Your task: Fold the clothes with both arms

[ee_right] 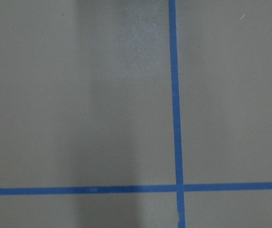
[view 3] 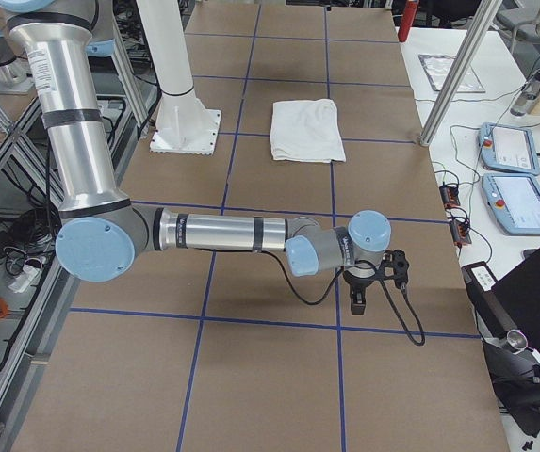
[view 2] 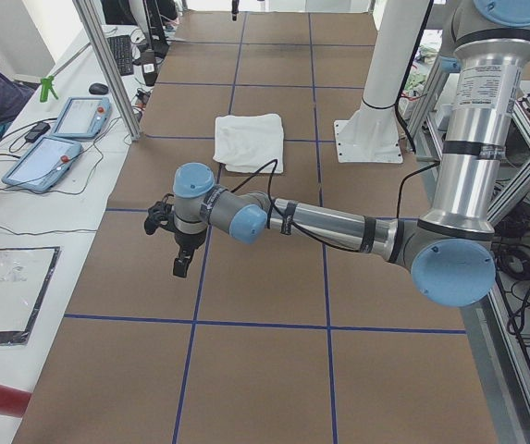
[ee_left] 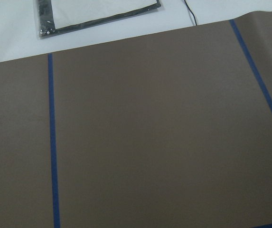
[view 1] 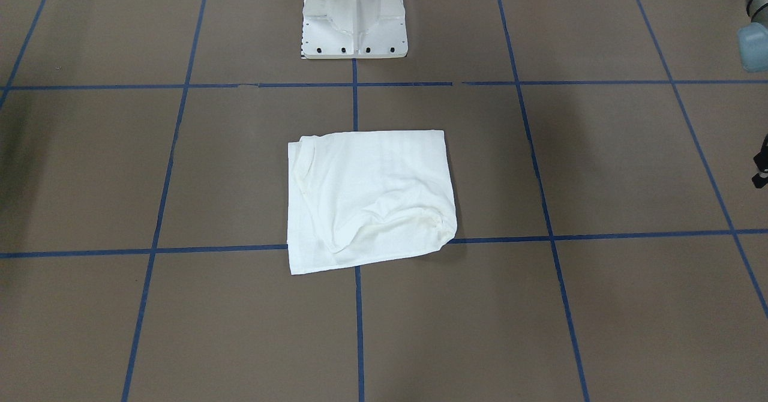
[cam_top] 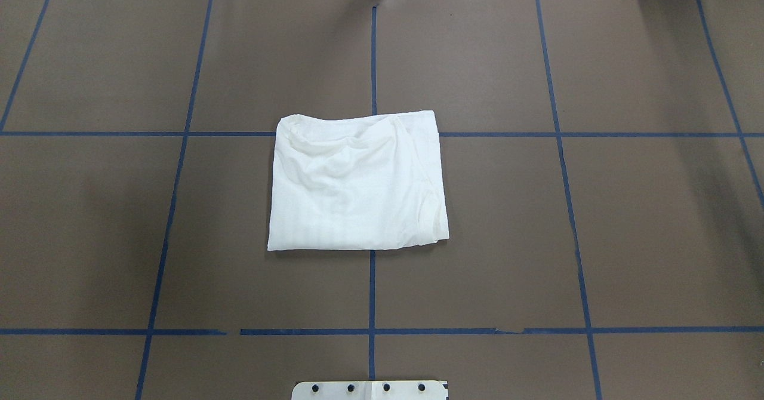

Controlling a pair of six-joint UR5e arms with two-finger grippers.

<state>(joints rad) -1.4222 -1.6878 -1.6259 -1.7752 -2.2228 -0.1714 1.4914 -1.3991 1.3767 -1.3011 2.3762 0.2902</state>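
- The white shirt (cam_top: 358, 185) lies folded into a rough rectangle at the middle of the brown table (cam_top: 537, 239); it covers a crossing of the blue tape lines (cam_top: 561, 134), in front of the white base (view 1: 354, 18)
- The left arm (view 2: 329, 222) stretches low over its end of the table, well apart from the shirt; the left gripper (view 2: 181, 266) points down over bare table; I cannot tell how far open it is
- The right arm (view 3: 222, 231) does likewise at the opposite end; how wide the right gripper (view 3: 359, 301) stands cannot be told either

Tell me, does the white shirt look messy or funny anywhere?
Only a little. The folded T-shirt lies on the table, but the edge farthest from the robot is puckered into a lumpy ridge, and its sides slant instead of lining up with the blue tape. Nothing looks spilled or torn.
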